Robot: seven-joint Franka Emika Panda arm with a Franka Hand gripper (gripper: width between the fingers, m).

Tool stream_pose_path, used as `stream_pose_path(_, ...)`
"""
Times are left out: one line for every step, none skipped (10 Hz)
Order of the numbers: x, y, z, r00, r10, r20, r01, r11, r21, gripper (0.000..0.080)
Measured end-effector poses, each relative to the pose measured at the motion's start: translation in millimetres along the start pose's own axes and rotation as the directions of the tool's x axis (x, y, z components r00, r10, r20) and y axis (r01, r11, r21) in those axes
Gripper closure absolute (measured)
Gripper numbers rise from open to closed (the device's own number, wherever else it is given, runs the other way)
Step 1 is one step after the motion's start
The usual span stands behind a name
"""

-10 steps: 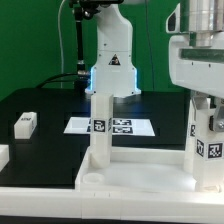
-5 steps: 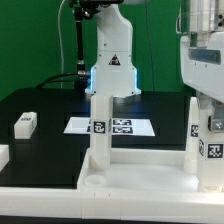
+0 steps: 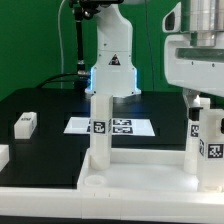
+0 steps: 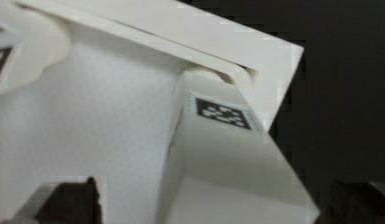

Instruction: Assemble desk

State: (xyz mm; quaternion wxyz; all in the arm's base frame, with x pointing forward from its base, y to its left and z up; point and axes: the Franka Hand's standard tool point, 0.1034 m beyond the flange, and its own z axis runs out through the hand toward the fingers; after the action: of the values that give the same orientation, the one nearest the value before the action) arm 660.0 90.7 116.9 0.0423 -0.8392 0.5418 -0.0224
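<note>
The desk panel (image 3: 140,178) lies white and rimmed on the black table at the front. Three white square legs with tags stand upright in its corner sockets. One leg (image 3: 100,130) is on the exterior view's left, the other (image 3: 203,140) two on its right. My gripper (image 3: 200,103) hangs over the top of the front right leg. In the wrist view this leg (image 4: 215,170) runs down to the panel (image 4: 82,110) and shows its tag (image 4: 224,112). The gripper (image 4: 207,205) is open, its dark fingers (image 4: 73,200) standing wide on either side of the leg's top.
A loose tagged leg (image 3: 25,123) lies on the table at the exterior view's left, and another white part (image 3: 3,155) sits at the left edge. The marker board (image 3: 110,126) lies behind the panel, in front of the robot's base (image 3: 112,60).
The jaws have spread apart and let go of the front right leg. The gripper body has stayed at the same height. All three legs stand as before.
</note>
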Motion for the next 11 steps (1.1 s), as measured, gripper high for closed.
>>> stream_pose_path(-1.5, -0.1, 0.3, 0.997, -0.076, -0.001, 0.076, 0.997, -0.004, 0.0153)
stream_pose_path(-2.5, 0.2, 1.3, 0.980, -0.198, -0.007, 0.198, 0.980, -0.011, 0.0151)
stream_pose_path(-3.9, 0.2, 1.8, 0.956, -0.292, -0.008, 0.292, 0.956, -0.016, 0.0151)
stream_pose_path(-4.6, -0.1, 1.6, 0.933, -0.360, -0.009, 0.360, 0.933, -0.018, 0.0151)
stream_pose_path(-4.2, -0.2, 1.1, 0.906, -0.423, -0.008, 0.423, 0.906, -0.018, 0.0151)
stream_pose_path(-2.7, -0.3, 0.0, 0.865, -0.502, -0.008, 0.501, 0.865, -0.017, 0.0151)
stream_pose_path(-1.3, -0.7, -1.2, 0.812, -0.584, -0.009, 0.583, 0.812, -0.016, 0.0151)
stream_pose_path(-0.4, -0.8, -1.8, 0.782, -0.624, -0.009, 0.623, 0.782, -0.016, 0.0151)
stream_pose_path(-1.4, -1.5, -2.9, 0.739, -0.673, -0.011, 0.673, 0.739, -0.018, 0.0151)
stream_pose_path(-3.0, -2.0, -3.3, 0.705, -0.709, -0.014, 0.708, 0.705, -0.028, 0.0151)
stream_pose_path(-1.9, -1.9, -3.7, 0.649, -0.760, -0.013, 0.760, 0.649, -0.030, 0.0151)
